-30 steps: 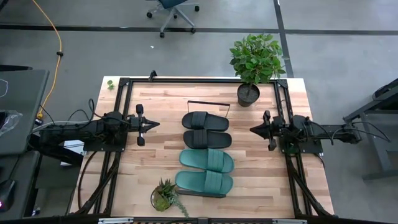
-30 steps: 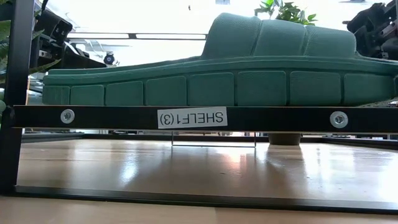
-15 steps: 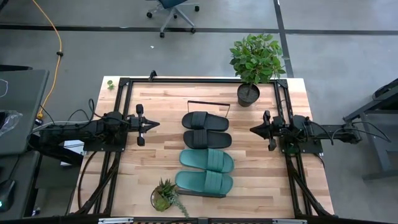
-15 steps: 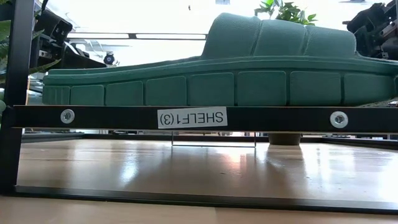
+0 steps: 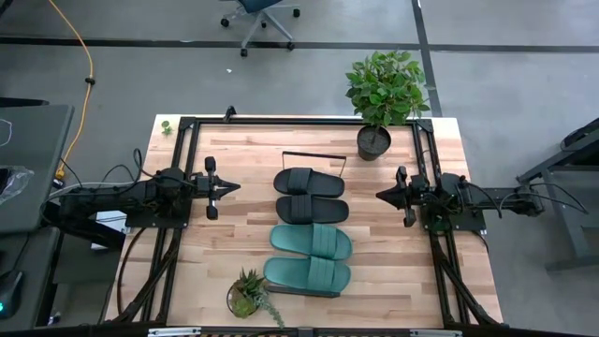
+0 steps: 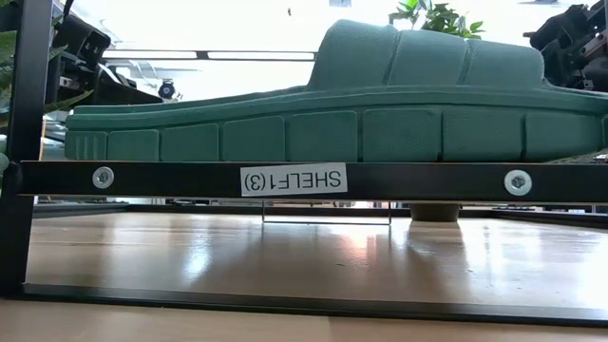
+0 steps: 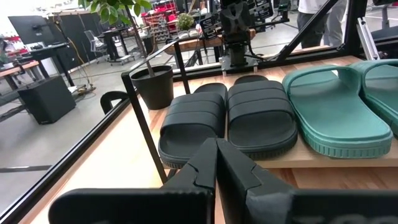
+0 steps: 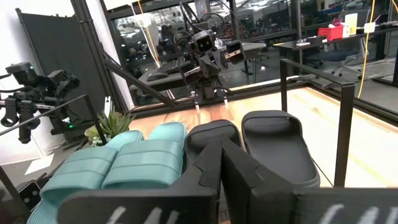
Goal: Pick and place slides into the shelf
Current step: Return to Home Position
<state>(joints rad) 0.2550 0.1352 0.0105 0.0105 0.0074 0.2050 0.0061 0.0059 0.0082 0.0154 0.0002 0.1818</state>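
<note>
The black slides (image 5: 311,195) sit on the shelf (image 6: 427,180) directly between the left gripper (image 5: 227,188) and the right gripper (image 5: 380,195), both empty with fingers pressed together, the green slides (image 5: 311,257) just alongside.

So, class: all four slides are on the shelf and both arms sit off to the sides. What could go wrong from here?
1. The outermost green slide lies right at the shelf's end rail; a knock might tip it off.
2. The right gripper, shut, sits near the potted plant; a swing that way could catch it. The left gripper waits shut at the other side.
</note>
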